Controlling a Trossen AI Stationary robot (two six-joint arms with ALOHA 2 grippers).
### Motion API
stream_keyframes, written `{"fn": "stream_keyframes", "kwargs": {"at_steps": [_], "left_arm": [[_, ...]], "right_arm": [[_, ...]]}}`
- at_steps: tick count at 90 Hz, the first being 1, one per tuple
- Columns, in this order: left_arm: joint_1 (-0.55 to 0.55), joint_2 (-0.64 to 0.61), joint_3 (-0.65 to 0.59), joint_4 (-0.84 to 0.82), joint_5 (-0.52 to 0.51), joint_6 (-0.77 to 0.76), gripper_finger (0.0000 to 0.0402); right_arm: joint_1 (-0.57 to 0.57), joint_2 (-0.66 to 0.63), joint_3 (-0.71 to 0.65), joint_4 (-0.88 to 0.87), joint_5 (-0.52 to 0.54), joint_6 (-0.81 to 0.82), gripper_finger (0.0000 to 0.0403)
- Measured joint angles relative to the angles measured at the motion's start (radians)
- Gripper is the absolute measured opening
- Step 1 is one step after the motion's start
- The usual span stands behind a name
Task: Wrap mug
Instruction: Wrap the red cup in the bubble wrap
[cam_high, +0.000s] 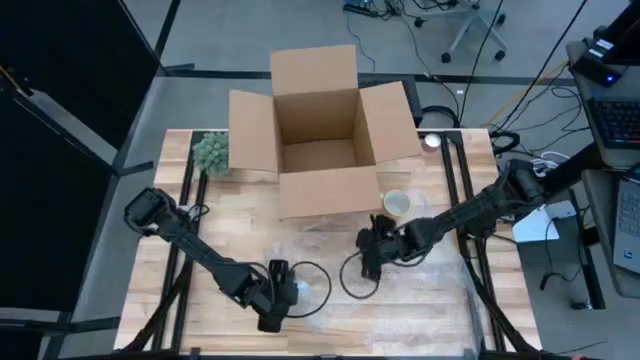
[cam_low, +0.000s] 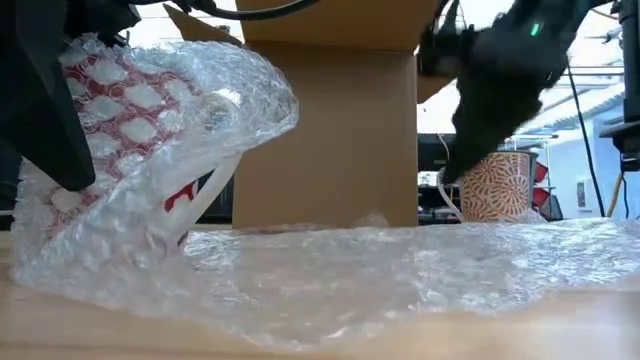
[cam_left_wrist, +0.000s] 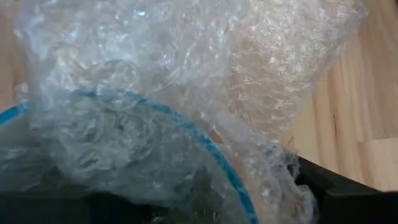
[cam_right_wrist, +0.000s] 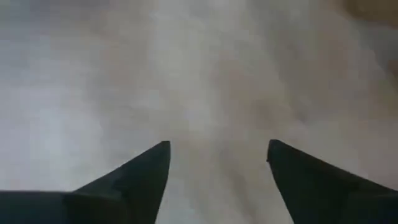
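A red-and-white mug (cam_low: 130, 100) with a blue rim (cam_left_wrist: 186, 127) is bundled in clear bubble wrap (cam_low: 230, 110) at the table's front left. My left gripper (cam_high: 272, 300) is shut on this bundle. The rest of the bubble wrap sheet (cam_low: 420, 265) lies flat across the table's middle. My right gripper (cam_right_wrist: 217, 149) hangs open just above the sheet's far part (cam_high: 370, 262), fingers pointing down, with nothing between them. My left gripper holds the wrapped mug near its rim (cam_left_wrist: 217, 162), with bubble wrap between fingers and mug. The wrap hides the exact place and kind of hold. The mug is tilted, and the wrap under it (cam_low: 90, 260) rests on the table.
An open cardboard box (cam_high: 320, 130) stands at the table's far middle. A patterned orange-and-white mug (cam_low: 500, 185) stands beside the box's right front corner (cam_high: 397, 203). A green plant-like object (cam_high: 212, 152) sits left of the box.
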Motion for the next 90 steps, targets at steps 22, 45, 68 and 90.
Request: {"fn": "stream_keyframes", "kwargs": {"at_steps": [22,45,68,90], "left_arm": [[0.0,0.0,0.0,0.0,0.003,0.0,0.0206],[0.0,0.0,0.0,0.0,0.004,-0.001,0.0206],[0.0,0.0,0.0,0.001,0.005,-0.002,0.0206],[0.007,0.0,0.0,0.0,0.01,-0.008,0.0206]], "right_arm": [[-0.024,0.149,0.001,0.006,-0.009,0.035,0.0264],[-0.002,0.206,0.005,0.095,-0.036,0.057,0.02],[0.039,0.182,0.003,0.148,-0.106,-0.032,0.0065],[0.092,0.049,-0.001,0.152,-0.097,-0.077,0.0011]]}}
